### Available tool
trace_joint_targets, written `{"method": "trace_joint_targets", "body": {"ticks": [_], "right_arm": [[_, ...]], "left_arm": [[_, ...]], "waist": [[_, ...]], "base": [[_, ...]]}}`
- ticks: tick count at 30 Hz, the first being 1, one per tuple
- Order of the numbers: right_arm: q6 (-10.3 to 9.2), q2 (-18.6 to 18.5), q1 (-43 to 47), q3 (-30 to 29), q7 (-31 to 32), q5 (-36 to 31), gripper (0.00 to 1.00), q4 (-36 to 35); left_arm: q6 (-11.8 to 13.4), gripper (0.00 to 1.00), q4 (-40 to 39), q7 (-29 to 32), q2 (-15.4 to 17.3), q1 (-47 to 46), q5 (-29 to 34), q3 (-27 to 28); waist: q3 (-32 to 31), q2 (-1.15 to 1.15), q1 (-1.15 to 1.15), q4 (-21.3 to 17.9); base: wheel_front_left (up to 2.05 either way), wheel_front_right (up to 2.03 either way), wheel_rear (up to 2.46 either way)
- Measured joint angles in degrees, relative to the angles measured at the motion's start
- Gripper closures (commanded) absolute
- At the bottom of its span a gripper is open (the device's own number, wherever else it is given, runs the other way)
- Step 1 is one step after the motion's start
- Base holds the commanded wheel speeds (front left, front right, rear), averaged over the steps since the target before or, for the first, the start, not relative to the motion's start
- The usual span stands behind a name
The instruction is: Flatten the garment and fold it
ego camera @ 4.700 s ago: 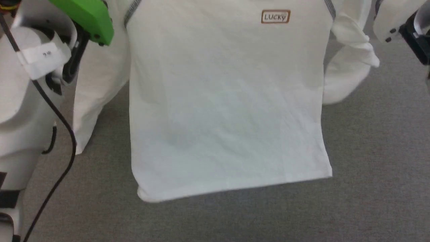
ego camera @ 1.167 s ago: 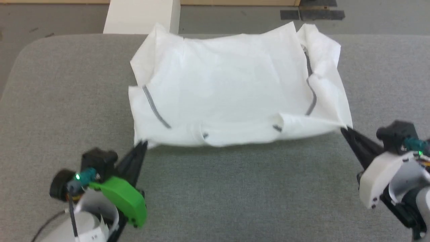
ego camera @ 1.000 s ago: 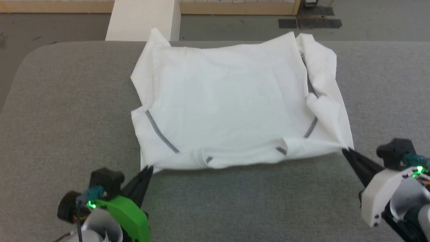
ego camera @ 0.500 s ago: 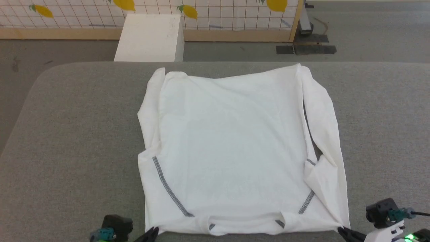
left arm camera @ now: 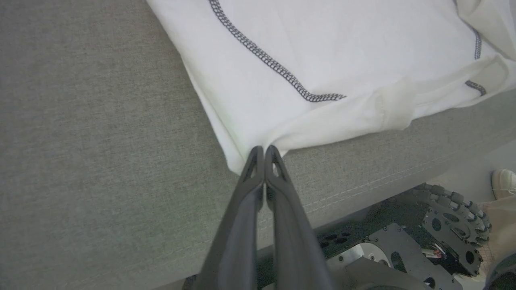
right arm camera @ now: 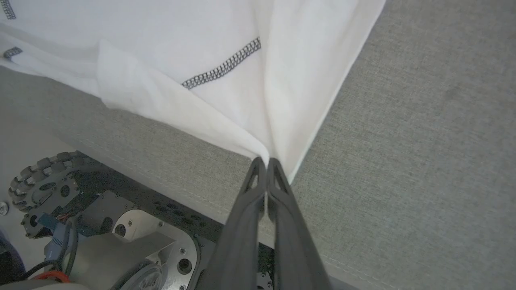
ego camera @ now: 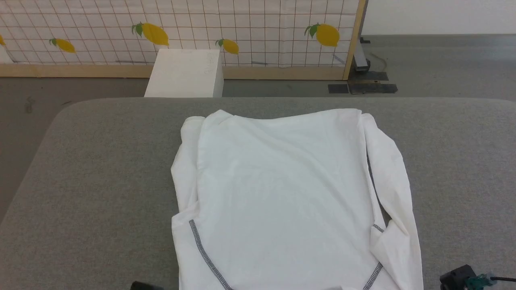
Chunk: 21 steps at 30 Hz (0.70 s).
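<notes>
We are clamping the garment (ego camera: 282, 193) with left gripper (left arm camera: 264, 150) and right gripper (right arm camera: 266, 161). It is running up-frame, hem topmost, grey pad (ego camera: 100, 181) spreading either side.

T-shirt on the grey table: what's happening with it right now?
The T-shirt lies spread on the grey table, collar end nearest the robot, sleeves bunched along its sides. The left claw and right claw are each shut on a near corner at the table's edge. It looks mostly flat, not yet folded.
</notes>
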Motion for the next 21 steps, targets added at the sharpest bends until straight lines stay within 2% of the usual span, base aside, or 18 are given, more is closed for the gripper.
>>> {"method": "trace_joint_targets", "body": {"ticks": [7,13,14,15,16,17,18,19,21], "right_arm": [[0.0,0.4,1.4,0.1,0.5,0.0,1.0,0.5],[0.0,1.4,1.5,-0.4,-0.5,-1.0,1.0,1.6],[0.0,2.1,1.2,-0.5,-1.1,-1.7,0.46,2.5],[0.0,2.5,0.9,-0.4,-1.7,-2.2,0.0,3.0],[-0.01,2.5,0.4,0.1,-1.7,-2.5,0.0,3.5],[-0.01,2.6,0.0,0.5,-1.7,-2.6,0.0,3.9],[-0.01,2.9,-0.5,0.5,-1.8,-2.6,0.0,4.2],[-0.01,3.0,-0.8,0.6,-1.9,-2.6,0.0,4.4],[-0.01,3.0,-1.6,0.7,-2.2,-2.6,0.0,4.9]], "left_arm": [[-1.1,1.0,1.4,1.1,-0.6,0.9,-1.6,-1.1],[-0.8,1.0,3.9,-2.5,-2.4,0.6,-0.8,0.3],[-0.6,1.0,5.5,-4.1,-3.9,0.1,-0.3,0.9],[-0.6,0.78,6.3,-4.2,-4.5,-0.4,-0.2,0.9],[-0.6,0.57,7.2,-4.4,-5.2,-0.8,-0.2,1.0],[-0.6,0.32,7.8,-4.6,-5.9,-1.2,-0.2,1.1],[-0.7,0.13,8.3,-4.6,-6.3,-1.5,-0.2,1.0],[-0.8,0.0,8.6,-4.6,-6.5,-1.6,-0.3,1.0],[-1.2,0.0,9.1,-4.7,-7.0,-2.0,-0.5,1.3]], "waist": [[-0.8,0.0,0.0,0.3],[-0.3,0.0,0.0,0.5],[0.0,0.0,0.0,0.5],[0.1,0.0,0.0,0.5],[0.2,0.0,0.0,0.4],[0.3,0.0,0.0,0.3],[0.4,0.0,0.0,0.2],[0.5,0.0,0.0,0.1],[0.8,0.0,0.0,-0.1]], "base": [[0.0,0.0,0.0],[0.0,0.0,0.0],[0.0,0.0,0.0],[0.0,0.0,0.0],[0.0,0.0,0.0],[0.0,0.0,0.0],[0.0,0.0,0.0],[0.0,0.0,0.0],[0.0,0.0,0.0]]}}
